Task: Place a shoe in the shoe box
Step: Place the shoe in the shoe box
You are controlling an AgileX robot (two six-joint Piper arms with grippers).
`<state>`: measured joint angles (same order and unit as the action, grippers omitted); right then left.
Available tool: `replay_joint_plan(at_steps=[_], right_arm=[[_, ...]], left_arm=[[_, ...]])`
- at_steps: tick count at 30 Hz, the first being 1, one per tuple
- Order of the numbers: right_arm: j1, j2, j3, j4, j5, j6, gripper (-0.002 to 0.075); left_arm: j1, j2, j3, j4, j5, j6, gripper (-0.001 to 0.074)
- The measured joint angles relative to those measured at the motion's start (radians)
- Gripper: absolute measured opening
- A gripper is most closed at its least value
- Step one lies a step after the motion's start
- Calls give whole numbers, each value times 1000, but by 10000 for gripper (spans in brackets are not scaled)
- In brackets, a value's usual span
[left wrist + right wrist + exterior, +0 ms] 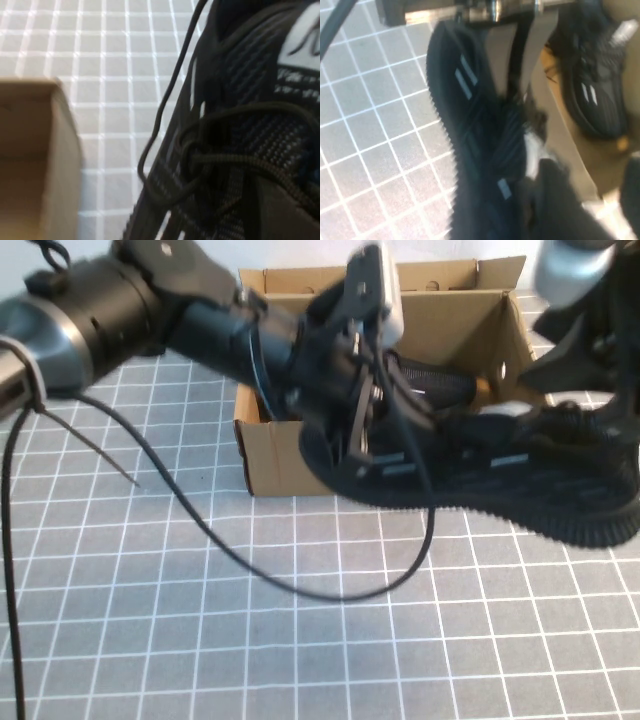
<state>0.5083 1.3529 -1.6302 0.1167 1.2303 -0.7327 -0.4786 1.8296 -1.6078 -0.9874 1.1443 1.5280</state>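
Note:
The shoe (480,475), a black knit sneaker with white dashes, hangs level above the table just in front of the shoe box (275,455), toe to the left. My left gripper (365,435) is shut on its laced midfoot; the right wrist view shows its fingers (532,55) reaching down into the shoe (480,135). The left wrist view shows the laces and tongue label (240,130) close up. My right gripper (575,415) is at the shoe's heel, open, one finger (555,200) against the collar and cardboard showing in the gap.
The brown box stands open with its flaps (400,280) up, and the mate shoe (440,382) lies inside it (600,95). A black cable (250,565) loops over the grey gridded mat (200,640) in front of the box. The box corner (45,150) is close to the left wrist.

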Motion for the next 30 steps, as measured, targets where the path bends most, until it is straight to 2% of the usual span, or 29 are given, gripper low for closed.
replay_joint_plan(at_steps=[5, 8, 16, 23, 30], right_arm=[[0, -51, -19, -76, 26, 181, 70], [0, -72, -19, -129, 31, 278, 10], [0, -141, 34, -193, 31, 464, -15], [0, -230, 201, -199, 34, 524, -15], [0, -314, 318, -199, 34, 540, -16]], left_arm=[[0, 0, -129, 13, -39, -65, 23], [0, 0, -189, 46, -72, -93, 22], [-1, 17, -225, 146, -228, -102, 22], [-1, 99, -225, 201, -399, -103, 22], [-1, 152, -225, 217, -442, -103, 22]])
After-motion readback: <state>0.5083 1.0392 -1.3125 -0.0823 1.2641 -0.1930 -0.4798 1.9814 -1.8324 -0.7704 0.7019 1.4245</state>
